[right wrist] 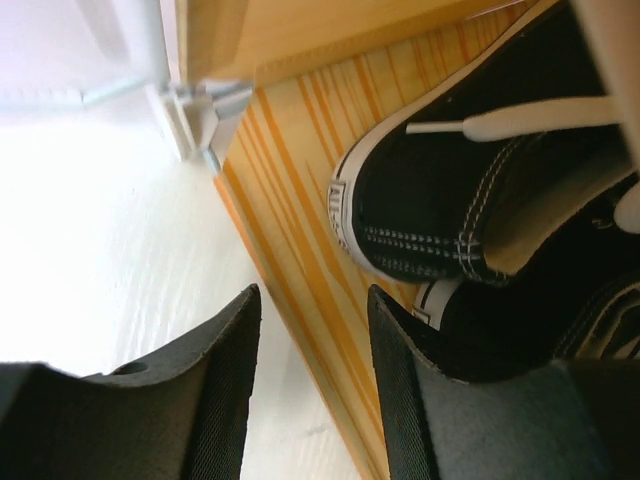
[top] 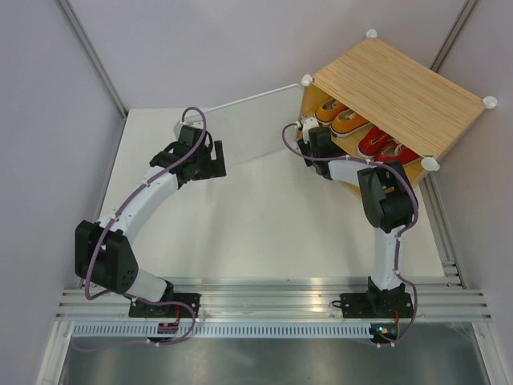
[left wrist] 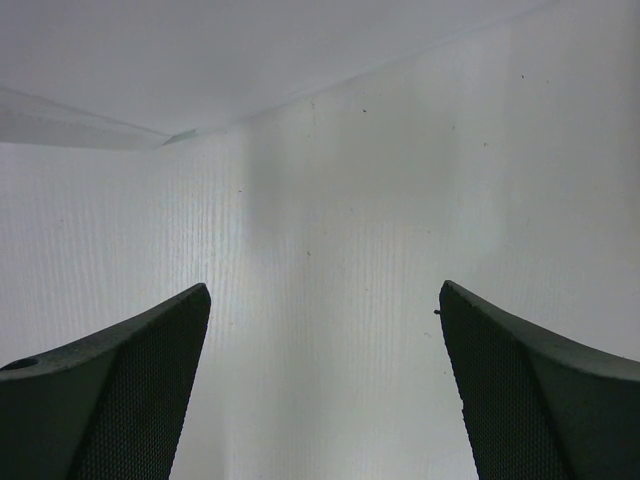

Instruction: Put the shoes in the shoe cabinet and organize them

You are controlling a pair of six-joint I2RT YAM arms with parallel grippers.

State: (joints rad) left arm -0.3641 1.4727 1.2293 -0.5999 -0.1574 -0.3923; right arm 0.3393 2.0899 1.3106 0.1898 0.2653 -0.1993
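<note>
Hand of right arm [right wrist: 312, 300] at shoe cabinet [top: 401, 88] shelf edge

A robotics lab test cell: 2 arms, the left arm [top: 140, 196] and the right arm [top: 386, 241], are bolted to an aluminium rail [top: 272, 298] at the edge of a white table [top: 240, 233]. Plain pale partition walls [top: 48, 96] on metal framing enclose it. The shoe cabinet [top: 401, 88] sits on the table.
</note>
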